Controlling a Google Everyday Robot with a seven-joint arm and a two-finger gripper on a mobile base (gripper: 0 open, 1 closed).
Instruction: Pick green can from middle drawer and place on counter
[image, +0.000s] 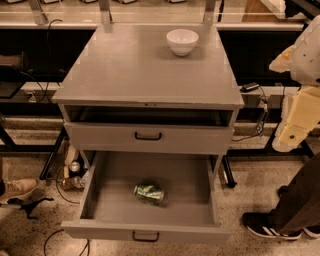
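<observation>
**Green can lies in the open drawer, gripper off to the side**

A grey metal cabinet stands in the middle of the view. Its wide grey metal middle drawer (120, 185) is pulled far out toward the front. You can see its flat floor and low side walls. A small dark pull handle (145, 236) sits on its front wall.

The small dented green can (149, 193) lies on its side on the drawer floor. It is about halfway between the left and right walls, and a bit nearer the front wall than the back. It lies there alone.

Just above the open drawer is another grey drawer front (195, 141). This one is pushed in, and it has its own dark handle (148, 135). Over it there is a dark gap right under the top.

The broad flat grey counter (135, 75) is the top of the cabinet. A round white bowl (182, 41) stands upright on it, near the back edge and a little right of the middle.

The robot's pale gripper (295, 131) hangs at the right edge of the view, beside the cabinet. It is higher than the pushed-in drawer front and well apart from the can. It has no hold of the can. It is wide open.

At the lower right stands a leg in dark trousers (300, 200) with a black shoe with white stripes (265, 227). A tan shoe (17, 189) shows at the left edge, on the speckled floor.
</observation>
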